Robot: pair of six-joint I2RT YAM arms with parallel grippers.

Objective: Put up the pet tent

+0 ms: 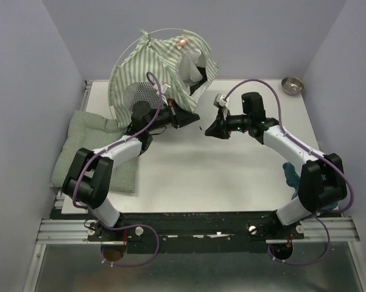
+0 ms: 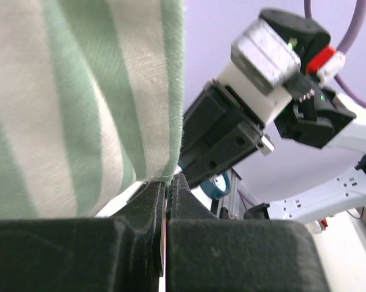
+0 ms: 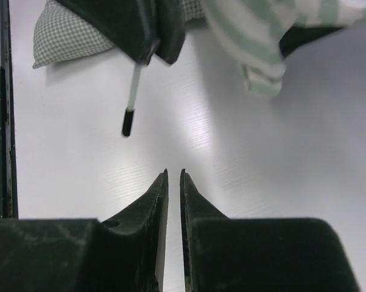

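Tent [image 1: 147, 66] at table [image 1: 231, 176] far-left edge

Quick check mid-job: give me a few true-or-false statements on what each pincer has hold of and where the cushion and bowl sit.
1. The left pincer is shut on a whitish pole with a black tip. True.
2. The right pincer grips the pet tent fabric. False: it holds nothing, and its jaws stand slightly apart over the bare table.
3. A metal bowl sits near the table's far right corner. True.
4. The green checked cushion lies inside the tent. False: it lies flat at the table's left edge, outside the tent.
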